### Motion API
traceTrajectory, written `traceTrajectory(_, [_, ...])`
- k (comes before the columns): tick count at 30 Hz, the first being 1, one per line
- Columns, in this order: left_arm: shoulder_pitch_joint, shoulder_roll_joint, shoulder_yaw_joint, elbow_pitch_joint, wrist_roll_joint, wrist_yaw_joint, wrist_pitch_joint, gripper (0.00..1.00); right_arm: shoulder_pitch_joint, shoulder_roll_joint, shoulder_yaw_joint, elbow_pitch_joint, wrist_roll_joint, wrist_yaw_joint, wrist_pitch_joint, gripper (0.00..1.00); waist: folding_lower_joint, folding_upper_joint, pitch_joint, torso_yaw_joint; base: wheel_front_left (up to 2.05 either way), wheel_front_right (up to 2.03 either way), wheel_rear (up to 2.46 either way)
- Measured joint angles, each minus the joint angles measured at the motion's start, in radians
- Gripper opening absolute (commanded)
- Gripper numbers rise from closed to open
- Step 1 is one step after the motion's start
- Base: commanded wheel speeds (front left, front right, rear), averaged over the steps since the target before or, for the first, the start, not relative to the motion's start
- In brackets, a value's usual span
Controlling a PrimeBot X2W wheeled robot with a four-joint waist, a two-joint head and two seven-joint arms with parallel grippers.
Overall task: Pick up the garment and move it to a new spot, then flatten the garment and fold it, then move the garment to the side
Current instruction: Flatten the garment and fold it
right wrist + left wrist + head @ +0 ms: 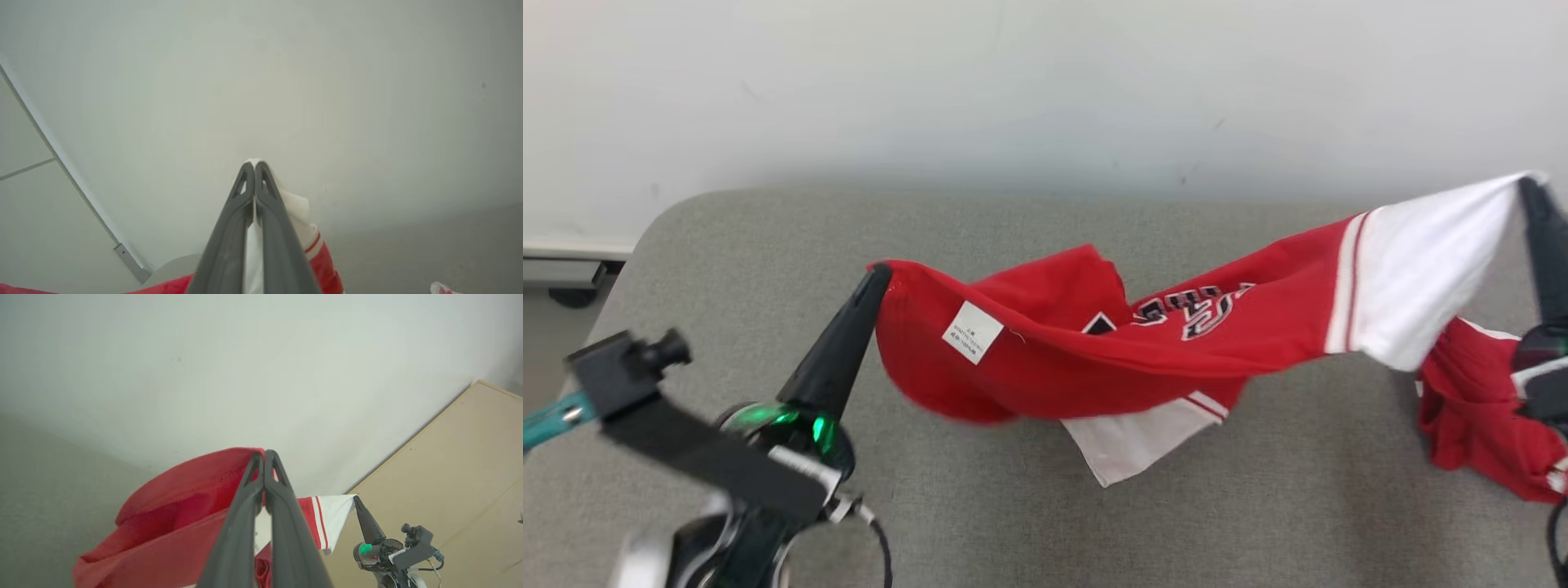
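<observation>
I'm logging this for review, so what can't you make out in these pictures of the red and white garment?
Head view: the lettering on the garment is partly hidden by its folds.
Head view: the label print is too small to read.
Head view: the right gripper is cut off below by the right edge.

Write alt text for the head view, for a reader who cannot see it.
A red and white garment sags over a grey surface, pinched at its red end by the left gripper and its white end by the right gripper.
</observation>
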Motion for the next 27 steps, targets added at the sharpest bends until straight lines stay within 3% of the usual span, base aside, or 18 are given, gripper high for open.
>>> traceTrajectory(5, [0.067,0.003,0.02,-0.239,-0.103,-0.007,0.035,0.0,0.023,0.022,-0.067,-0.266,0.082,-0.011,0.005,0.0,-0.0001,0.0,-0.009,-0.02,0.0,0.0,0.0])
traceTrajectory(8, [0.063,0.005,0.016,-0.293,-0.121,0.022,0.063,0.0,0.018,0.027,-0.057,-0.306,0.101,-0.034,0.039,0.0,-0.0001,-0.0001,0.004,-0.027,0.0,0.0,0.0])
traceTrajectory(12, [0.034,0.005,-0.003,-0.193,-0.099,0.084,0.089,0.0,-0.035,0.023,0.019,-0.178,0.081,-0.064,0.099,0.0,0.0002,0.0,0.038,-0.035,0.0,0.0,0.0])
traceTrajectory(16, [-0.137,-0.009,0.027,0.032,-0.015,0.15,0.043,0.0,-0.244,0.037,0.098,0.073,0.054,-0.095,0.12,0.0,0.0003,0.0001,0.084,-0.045,0.0,0.0,0.0])
traceTrajectory(20, [-0.451,-0.031,0.104,0.145,0.006,0.151,-0.074,0.0,-0.565,0.034,0.089,0.242,0.011,-0.107,0.085,0.0,0.0007,0.0003,0.134,-0.059,0.0,0.0,0.0])
traceTrajectory(23, [-0.679,-0.038,0.124,0.152,0.006,0.12,-0.161,0.0,-0.75,0.015,0.037,0.239,0.014,-0.105,0.019,0.0,0.0006,0.0002,0.166,-0.069,0.0,0.0,0.0])
traceTrajectory(25, [-0.709,-0.039,0.11,0.162,-0.014,0.079,-0.19,0.0,-0.762,-0.005,0.032,0.219,0.014,-0.088,-0.003,0.0,0.0003,0.0001,0.183,-0.078,0.0,0.0,0.0])
traceTrajectory(27, [-0.653,-0.037,0.074,0.187,-0.021,0.064,-0.179,0.0,-0.702,-0.015,0.045,0.214,0.013,-0.078,0.014,0.0,0.0004,0.0002,0.191,-0.08,0.0,0.0,0.0])
